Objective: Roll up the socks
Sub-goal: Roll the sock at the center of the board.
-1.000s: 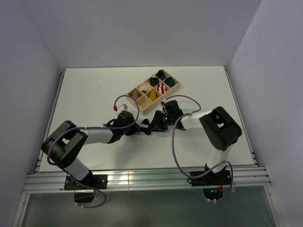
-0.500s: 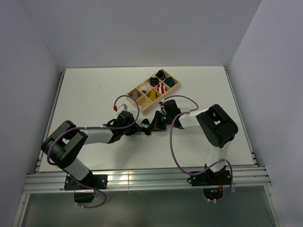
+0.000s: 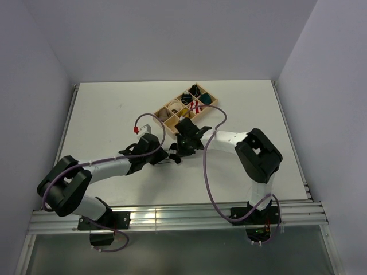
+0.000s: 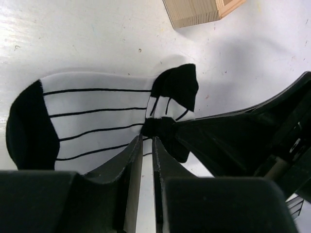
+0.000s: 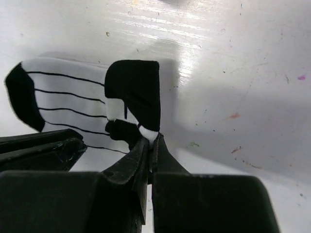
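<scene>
A white sock with thin black stripes and black ends (image 4: 97, 111) lies flat on the white table, also seen in the right wrist view (image 5: 68, 92). My right gripper (image 5: 151, 138) is shut on one end of it, and this black-tipped end is lifted and folded back over the striped body. From the opposite side, my left gripper (image 4: 147, 138) hovers just above the sock, its jaws only a thin slit apart. In the top view both grippers, left (image 3: 171, 156) and right (image 3: 184, 150), meet low over the table and hide the sock.
A wooden compartment tray (image 3: 213, 103) stands just behind the grippers, and its corner (image 4: 194, 12) shows in the left wrist view. It holds rolled bundles, among them a mustard-yellow one (image 3: 184, 115) and a red-and-white one (image 3: 195, 106). Walls enclose the table on both sides.
My right gripper has shut on the sock's end, and its wrist has swung left and toward the tray, folding that end over. The left arm has drawn slightly back.
</scene>
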{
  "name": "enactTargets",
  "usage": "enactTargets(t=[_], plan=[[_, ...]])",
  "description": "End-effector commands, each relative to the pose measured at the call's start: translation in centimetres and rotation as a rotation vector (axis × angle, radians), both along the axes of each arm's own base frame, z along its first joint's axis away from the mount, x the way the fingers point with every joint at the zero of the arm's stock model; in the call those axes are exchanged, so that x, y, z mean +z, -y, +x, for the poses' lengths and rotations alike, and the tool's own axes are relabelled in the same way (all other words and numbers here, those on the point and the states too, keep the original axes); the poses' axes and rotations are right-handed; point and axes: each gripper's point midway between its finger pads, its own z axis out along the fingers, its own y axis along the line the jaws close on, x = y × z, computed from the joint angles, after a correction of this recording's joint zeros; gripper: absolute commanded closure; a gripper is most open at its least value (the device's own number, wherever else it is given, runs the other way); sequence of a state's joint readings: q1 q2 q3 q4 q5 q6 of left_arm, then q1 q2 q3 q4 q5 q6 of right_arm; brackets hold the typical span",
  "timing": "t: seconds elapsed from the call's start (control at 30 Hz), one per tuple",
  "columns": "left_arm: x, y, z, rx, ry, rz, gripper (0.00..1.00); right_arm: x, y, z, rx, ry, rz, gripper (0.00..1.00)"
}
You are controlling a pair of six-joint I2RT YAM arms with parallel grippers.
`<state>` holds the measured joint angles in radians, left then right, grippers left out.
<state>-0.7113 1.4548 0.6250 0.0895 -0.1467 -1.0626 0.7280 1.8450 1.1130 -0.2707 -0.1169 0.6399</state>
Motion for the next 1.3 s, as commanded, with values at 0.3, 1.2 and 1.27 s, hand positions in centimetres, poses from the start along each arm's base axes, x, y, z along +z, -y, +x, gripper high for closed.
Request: enactTargets(t=[0.3, 1.2, 1.27], plan=[[0.6, 3.3, 3.1, -0.043, 0.028, -0.009, 0.84, -0.4, 1.5, -0.2, 0.025, 0.058, -0.244, 1.00], [-4.1, 2.0, 0.5, -0.031, -0.081, -0.007, 0.87, 3.4, -2.0, -0.2, 0.038, 0.061, 0.060, 0.84], [-4.2, 1.8, 0.3, -0.030, -0.082, -0.007, 0.87, 3.3, -2.0, -0.5, 0.032, 0.031, 0.092, 0.86]])
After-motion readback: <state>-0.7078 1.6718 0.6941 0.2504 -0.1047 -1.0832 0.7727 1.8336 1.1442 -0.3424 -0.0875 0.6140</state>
